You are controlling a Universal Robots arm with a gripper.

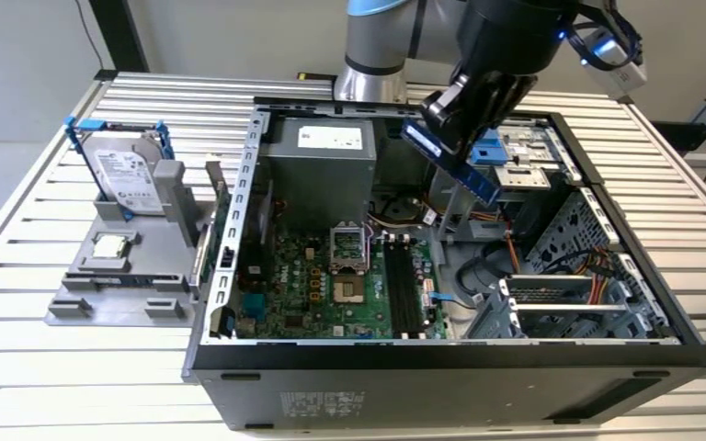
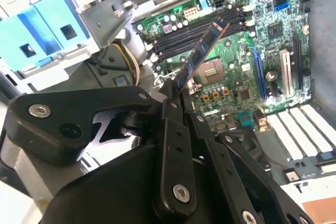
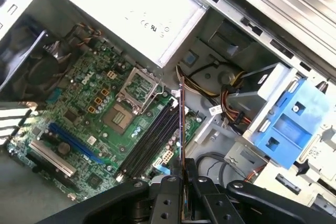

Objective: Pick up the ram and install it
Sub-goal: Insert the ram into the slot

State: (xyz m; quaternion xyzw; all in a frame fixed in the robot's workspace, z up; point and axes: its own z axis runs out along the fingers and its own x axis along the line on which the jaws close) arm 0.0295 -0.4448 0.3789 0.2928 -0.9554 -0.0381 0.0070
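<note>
The ram (image 1: 463, 175) is clamped in the gripper (image 1: 445, 124) above the open case (image 1: 451, 360), its length running 10 to 4 o'clock in the exterior view; the memory slots (image 1: 403, 285) lie toward 6 o'clock

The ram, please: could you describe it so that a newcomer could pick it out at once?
Find the open computer case on the slatted table; the black hand hangs above its circuit board. The ram is the thin dark stick with a bluish label gripped in that hand, tilted, unlike the boxy hard drive outside the case.
</note>
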